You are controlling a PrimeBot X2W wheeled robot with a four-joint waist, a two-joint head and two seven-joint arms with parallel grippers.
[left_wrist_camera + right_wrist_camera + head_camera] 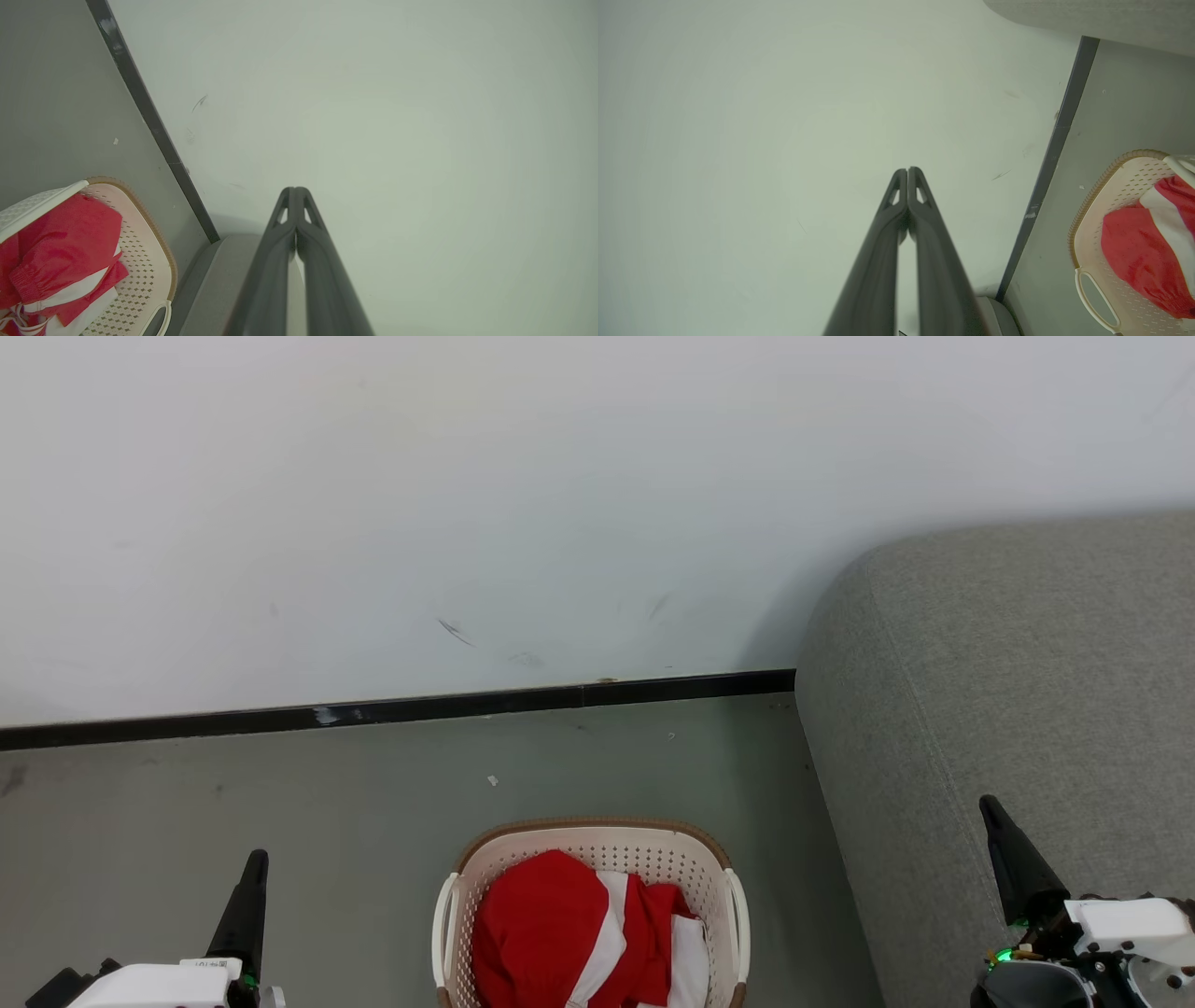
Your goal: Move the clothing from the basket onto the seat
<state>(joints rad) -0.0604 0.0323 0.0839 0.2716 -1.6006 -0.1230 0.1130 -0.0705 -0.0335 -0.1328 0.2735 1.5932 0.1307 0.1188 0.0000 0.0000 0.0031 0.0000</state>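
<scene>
Red clothing with white panels lies heaped in the cream perforated basket on the floor at the bottom middle of the head view. The grey seat rises at the right, beside the basket. My left gripper points up at the lower left, shut and empty, well left of the basket. My right gripper is shut and empty too, over the seat's front. In the left wrist view the shut gripper faces the wall, with clothing and basket at lower left. The right wrist view shows its shut gripper, basket and clothing.
A white wall with a black skirting strip stands behind the basket. Grey floor spreads to the left of the basket and between it and the wall. A narrow strip of floor separates basket and seat.
</scene>
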